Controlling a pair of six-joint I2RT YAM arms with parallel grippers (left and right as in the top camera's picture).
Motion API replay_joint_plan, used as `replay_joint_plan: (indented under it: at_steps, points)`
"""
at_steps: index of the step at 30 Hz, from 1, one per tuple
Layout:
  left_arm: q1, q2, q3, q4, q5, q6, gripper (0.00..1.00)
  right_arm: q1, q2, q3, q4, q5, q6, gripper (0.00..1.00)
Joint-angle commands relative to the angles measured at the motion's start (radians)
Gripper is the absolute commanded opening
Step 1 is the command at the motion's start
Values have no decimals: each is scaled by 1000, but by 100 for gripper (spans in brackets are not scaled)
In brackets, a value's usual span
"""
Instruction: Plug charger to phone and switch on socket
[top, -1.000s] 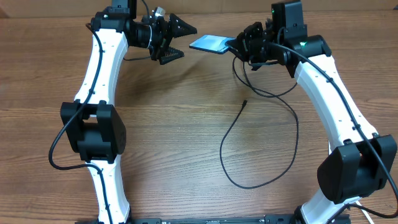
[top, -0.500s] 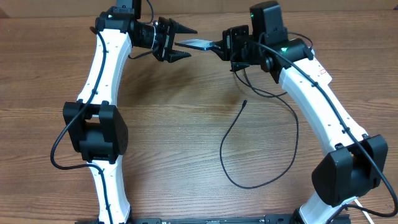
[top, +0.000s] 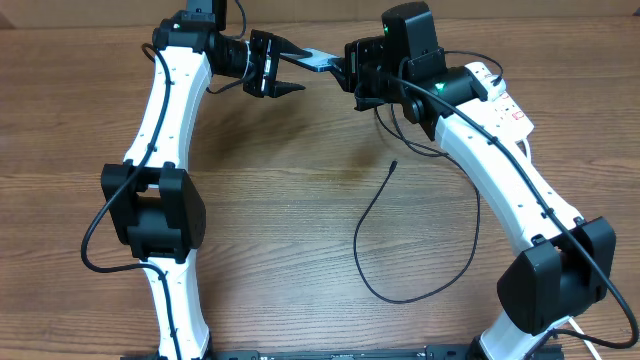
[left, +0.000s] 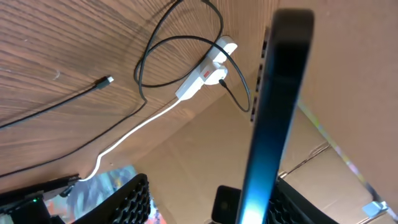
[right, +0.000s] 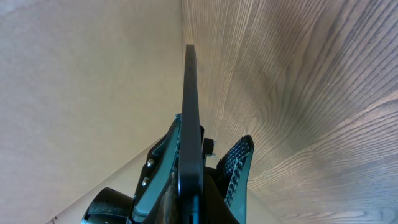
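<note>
Right gripper (top: 348, 68) has carried the phone (top: 318, 62) further left since earlier, now edge-on, clamped in its pinched fingers, between the left gripper's (top: 292, 68) half-spread jaws; contact unclear. Charger (top: 415, 235) lies loose on the table (top: 300, 200); socket (left: 205, 76) rests near the wall.

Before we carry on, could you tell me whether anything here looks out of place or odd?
Yes: the phone is off the table, held edge-on in mid-air by the right gripper, its free end between the left gripper's fingers. The charger's tip lies loose on the table, unplugged.
</note>
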Motion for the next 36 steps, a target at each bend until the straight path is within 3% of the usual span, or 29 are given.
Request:
replay_joint_plan:
  at_steps: [1,6,11,16,21,31,33,36]
  points:
    - [-8,-26,16,1,-26,-60,51,10,-14,42,13,3,36,4]
    - [-8,-26,16,39,-26,-113,47,23,-14,41,-12,3,125,4]
    - [-8,-26,16,53,-18,-114,46,27,-14,41,-21,3,125,4]
    - [-8,-26,16,53,-18,-114,36,27,-14,41,-25,0,125,4]
    - [-8,-26,16,54,-18,-122,34,27,-14,41,-24,0,125,4]
    - [-8,-26,16,53,-18,-140,5,29,-14,41,-24,-35,124,5]
    - [-8,-26,16,53,-18,-140,4,30,-14,41,-24,-46,124,15]
    - [-7,-26,16,53,-18,-140,4,30,-14,41,-25,-58,75,54]
